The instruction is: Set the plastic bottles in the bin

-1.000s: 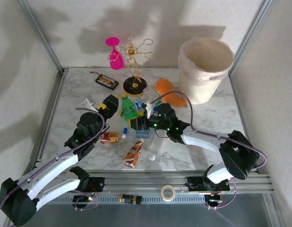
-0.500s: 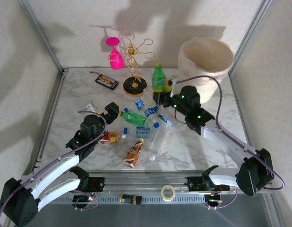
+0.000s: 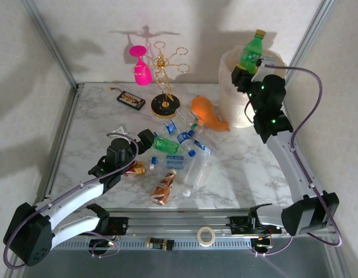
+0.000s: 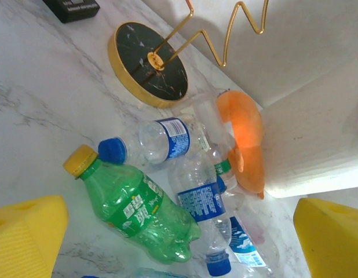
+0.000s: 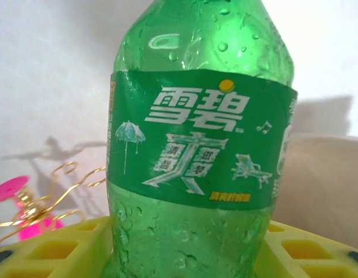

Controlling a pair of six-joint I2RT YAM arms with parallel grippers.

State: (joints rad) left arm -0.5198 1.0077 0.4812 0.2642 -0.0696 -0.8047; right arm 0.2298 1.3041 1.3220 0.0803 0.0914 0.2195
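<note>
My right gripper (image 3: 244, 74) is shut on an upright green bottle (image 3: 250, 51) with a yellow cap, held above the rim of the cream-white bin (image 3: 234, 104). In the right wrist view, that green bottle (image 5: 202, 145) stands between the yellow fingers (image 5: 46, 249). A pile of bottles lies mid-table: another green bottle (image 3: 166, 145), clear blue-capped bottles (image 3: 196, 165), a brown bottle (image 3: 163, 186) and a red-labelled bottle (image 3: 134, 168). My left gripper (image 3: 145, 139) is open beside the lying green bottle (image 4: 138, 208), and its jaws are above the table, short of the bottles, with nothing between them.
An orange fish toy (image 3: 208, 113) lies between the pile and the bin. The gold wire rack (image 3: 164, 75) with its pink glass (image 3: 141, 66) stands at the back, and a flat black device (image 3: 131, 99) lies to its left. Metal frame posts edge both sides.
My right arm has carried the green bottle from the pile up and back to the bin's rim. My left gripper has edged closer to the lying green bottle.
</note>
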